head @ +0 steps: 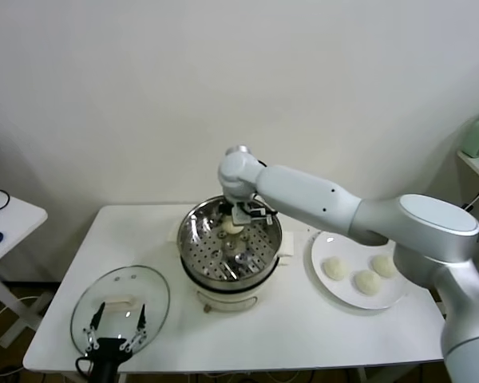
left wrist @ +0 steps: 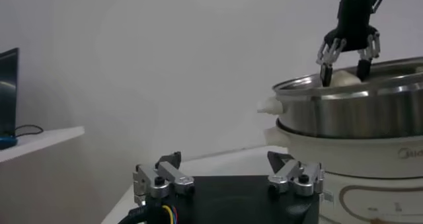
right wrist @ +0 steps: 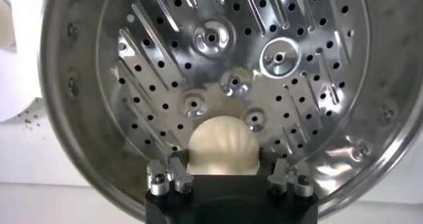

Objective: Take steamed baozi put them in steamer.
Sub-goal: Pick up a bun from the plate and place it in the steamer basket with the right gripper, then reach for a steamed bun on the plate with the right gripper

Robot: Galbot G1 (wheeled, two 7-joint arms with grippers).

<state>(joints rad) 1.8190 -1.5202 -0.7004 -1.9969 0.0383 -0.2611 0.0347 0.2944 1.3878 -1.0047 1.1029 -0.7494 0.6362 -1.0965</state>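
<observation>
Our right hand (head: 235, 221) grips one small creamy-white dough bun (right wrist: 223, 146) over the far side of the shiny perforated steel steamer (head: 195, 239). Left hand (head: 118, 319) sits open near the glass lid (head: 156, 291).

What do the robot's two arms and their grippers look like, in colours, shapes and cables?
The right arm has smooth white rounded shells with a grey cap. The right gripper has silver linkages and dark fingertips. The left gripper has a black body, silver metal finger mounts and coloured wires beside it.
</observation>
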